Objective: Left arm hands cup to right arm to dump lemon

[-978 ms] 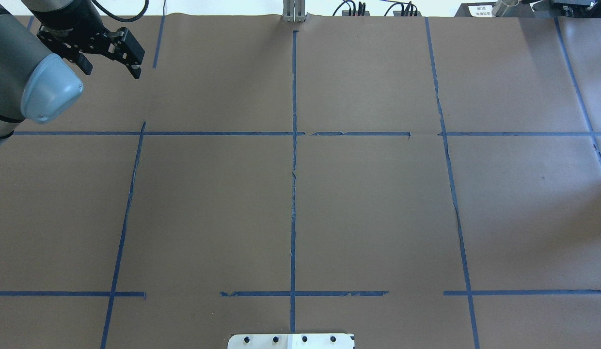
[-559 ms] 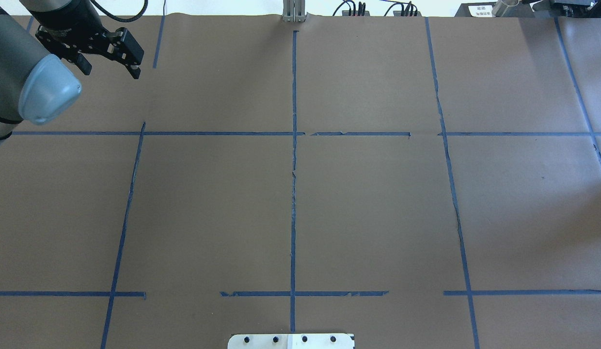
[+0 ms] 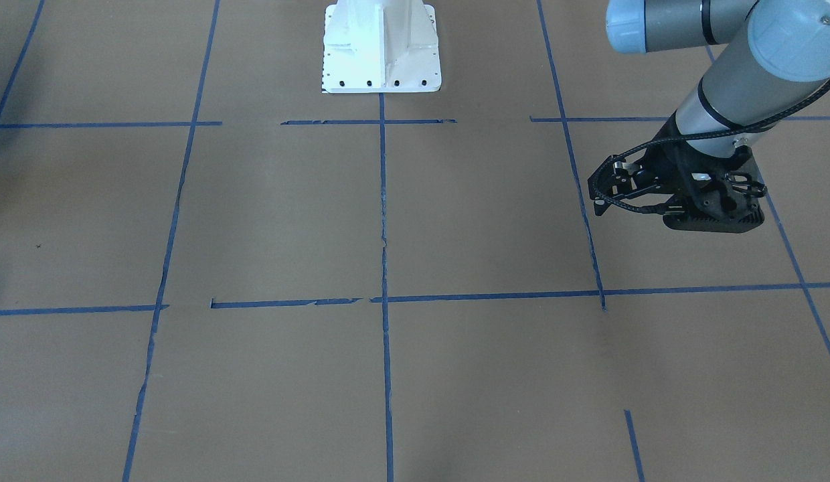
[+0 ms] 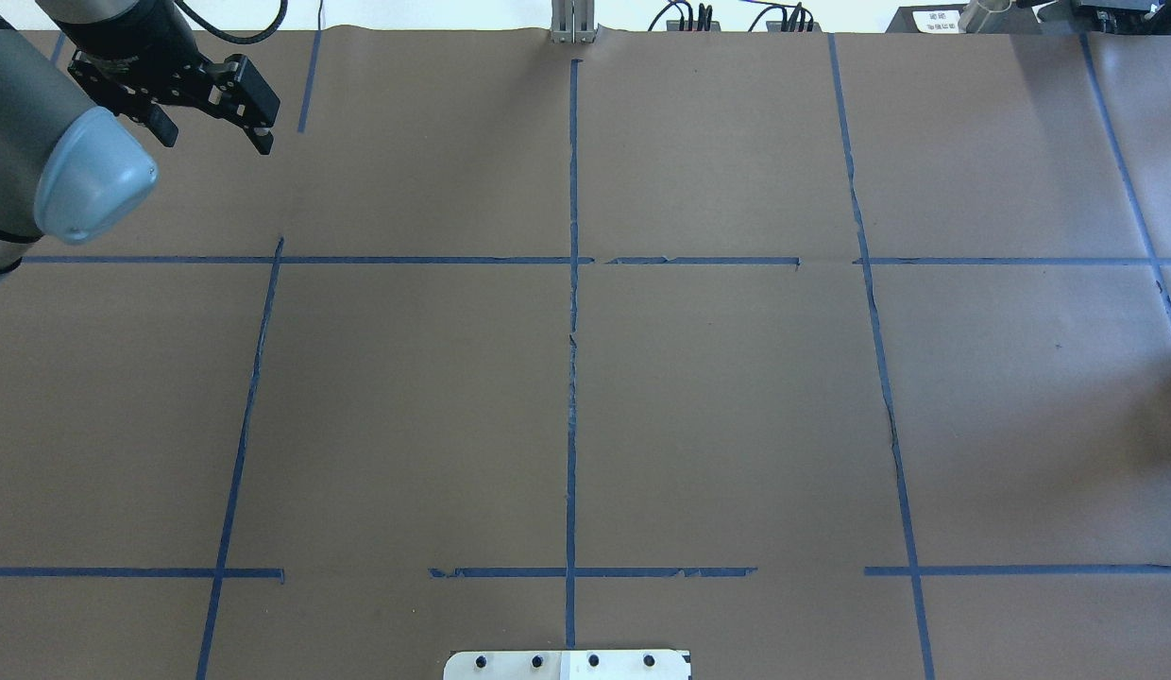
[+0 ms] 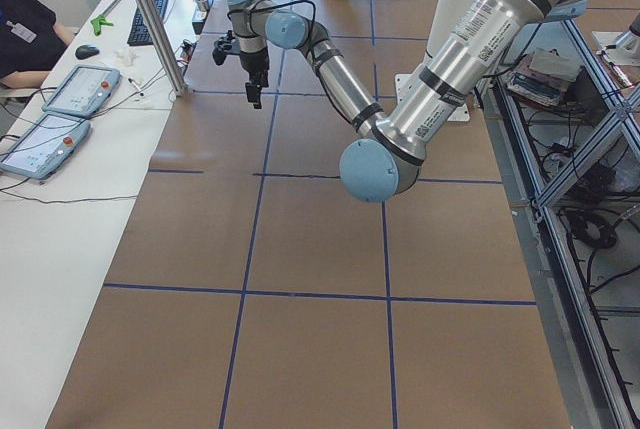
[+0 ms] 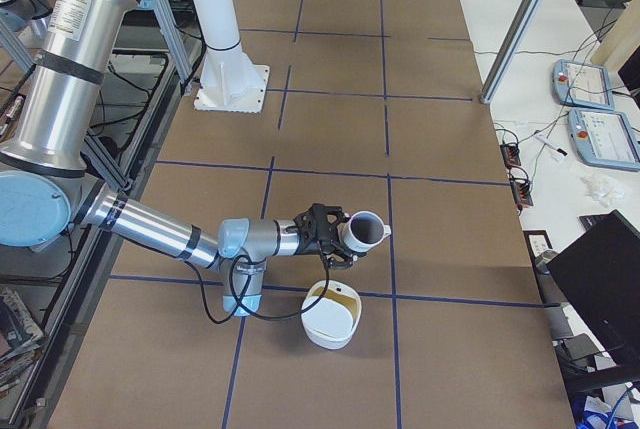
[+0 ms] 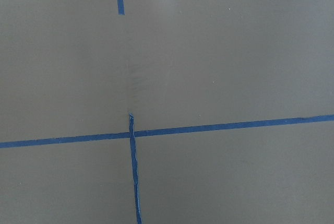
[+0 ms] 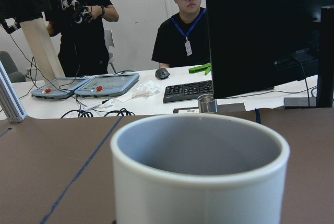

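Exterior right | right claw [image 6: 340,237] at cup [image 6: 368,229] (grip unclear) | left claw [image 4: 212,132] spread, table edge [image 4: 434,32]

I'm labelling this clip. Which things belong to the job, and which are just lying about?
Job: cup, right arm, left arm; probably the white bowl near the cup. No lemon visible.
Lying about: keyboard, monitor, two pendants, mouse.

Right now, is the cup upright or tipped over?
Upright: at the right gripper, the cup shows its mouth facing up in the right side view, and its rim looks level in the wrist view.
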You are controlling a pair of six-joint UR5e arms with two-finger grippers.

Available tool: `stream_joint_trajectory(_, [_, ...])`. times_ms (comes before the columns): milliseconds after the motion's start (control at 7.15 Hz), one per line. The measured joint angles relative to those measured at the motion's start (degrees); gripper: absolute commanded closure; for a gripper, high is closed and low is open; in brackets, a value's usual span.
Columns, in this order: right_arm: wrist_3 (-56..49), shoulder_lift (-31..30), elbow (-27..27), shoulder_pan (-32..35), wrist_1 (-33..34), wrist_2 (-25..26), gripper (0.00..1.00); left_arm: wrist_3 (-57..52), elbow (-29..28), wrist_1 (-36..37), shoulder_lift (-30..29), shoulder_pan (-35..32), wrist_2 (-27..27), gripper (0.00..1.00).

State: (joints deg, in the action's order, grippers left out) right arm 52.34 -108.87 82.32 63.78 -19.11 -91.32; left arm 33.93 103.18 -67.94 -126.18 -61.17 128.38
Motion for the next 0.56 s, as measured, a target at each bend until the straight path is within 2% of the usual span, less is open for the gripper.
stream_joint_trajectory(280, [-0.04,1.67,8.43,-2.11,11.97,1.61,0.34,1.39,0.01,-0.06,-0.12,0.12,-0.03,0.00])
stream_joint_trajectory(559, [-0.07,9.07,10.66,-9.36,21.96,10.25,0.34,2.27,0.03,-0.08,-0.19,0.17,-0.05,0.00])
